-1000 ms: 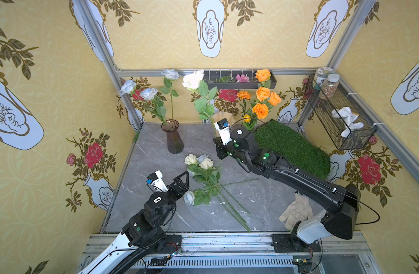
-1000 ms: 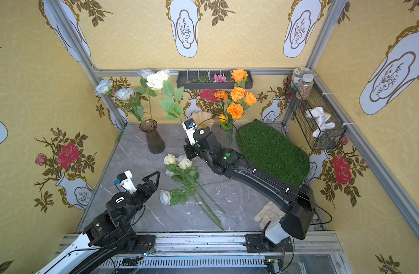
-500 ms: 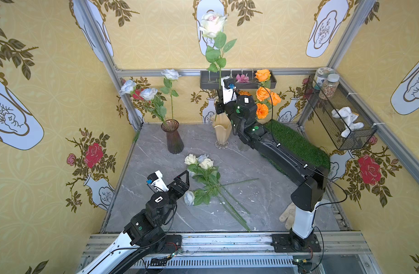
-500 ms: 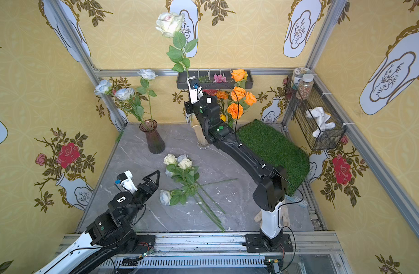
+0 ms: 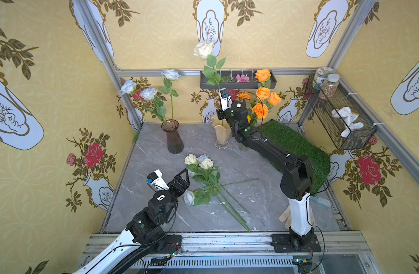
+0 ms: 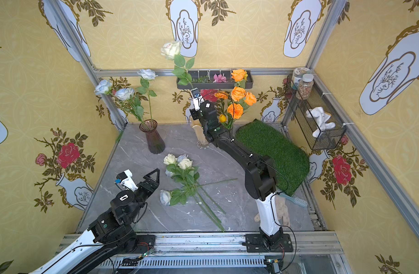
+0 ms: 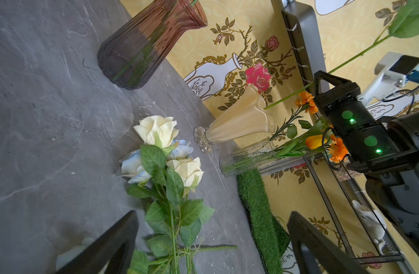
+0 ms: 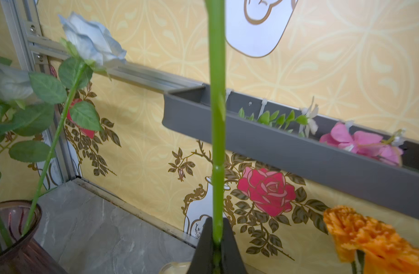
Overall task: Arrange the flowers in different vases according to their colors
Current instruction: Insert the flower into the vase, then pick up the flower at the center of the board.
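Purple vase (image 5: 173,138) holds pale blue roses (image 5: 148,93); clear vase (image 7: 246,157) holds orange flowers (image 5: 263,93).

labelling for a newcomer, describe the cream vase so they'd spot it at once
On the grey table, near the back wall, the cream vase stands between the purple-brown vase and the orange flowers. Only it is opaque and ruffled-rimmed.

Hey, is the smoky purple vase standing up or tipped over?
Upright: the purple vase stands on its base, pale blue roses rising from its mouth.
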Robot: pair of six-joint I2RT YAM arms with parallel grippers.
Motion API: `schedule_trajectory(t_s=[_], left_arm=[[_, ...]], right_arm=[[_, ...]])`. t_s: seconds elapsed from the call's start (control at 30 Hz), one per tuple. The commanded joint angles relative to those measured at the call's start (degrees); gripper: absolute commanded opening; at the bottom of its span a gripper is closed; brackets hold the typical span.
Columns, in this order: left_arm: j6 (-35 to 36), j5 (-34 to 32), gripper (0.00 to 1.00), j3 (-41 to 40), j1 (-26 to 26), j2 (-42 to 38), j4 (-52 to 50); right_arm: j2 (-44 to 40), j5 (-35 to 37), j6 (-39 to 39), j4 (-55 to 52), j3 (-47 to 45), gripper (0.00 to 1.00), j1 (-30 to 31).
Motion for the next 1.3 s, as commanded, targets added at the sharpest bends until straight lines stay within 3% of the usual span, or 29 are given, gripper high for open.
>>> schedule_trajectory(t_s=[0.0,0.1,0.17,0.23,0.33,0.37,0.43,0.8,1.1,1.27], left_arm=[[0.8,-0.9,1.00,-0.1,0.2,0.4,2.4],[0.8,-0.8,1.00,-0.1,0.3,0.6,2.5],[0.8,-0.9,1.00,-0.1,0.3,0.8,2.6],[0.7,-0.8,1.00,-0.1,0.4,0.8,2.6],[0.7,-0.7,1.00,-0.2,0.5,0.8,2.7],[0.6,-0.8,1.00,-0.1,0.5,0.7,2.6],[0.5,-0.7,1.00,-0.2,0.5,0.4,2.5],[-1.0,-0.4,1.00,-0.9,0.4,-2.3,0.9],[-2.2,0.1,1.00,-1.5,0.4,-5.0,-1.1],[-2.8,0.7,1.00,-1.4,0.4,-6.3,-2.5]], right_arm=[[1.1,1.3,2.3,1.5,-0.6,0.00,-0.8],[3.5,1.8,3.5,-5.3,3.3,0.00,-1.3],[4.8,2.5,3.2,-10.2,6.5,0.06,-1.2],[4.2,2.4,3.1,-11.6,6.3,0.25,-1.1],[2.2,2.1,3.2,-12.3,4.8,0.63,-0.7],[1.5,2.2,3.3,-13.2,4.7,0.70,-0.5],[0.3,2.2,3.4,-15.4,5.1,0.74,-0.1],[-11.6,-0.1,7.6,-30.6,2.0,0.78,4.3],[-29.7,-5.1,21.7,-38.1,-24.1,0.74,9.7],[-32.1,-9.5,25.8,-43.6,-31.9,0.68,11.5]])
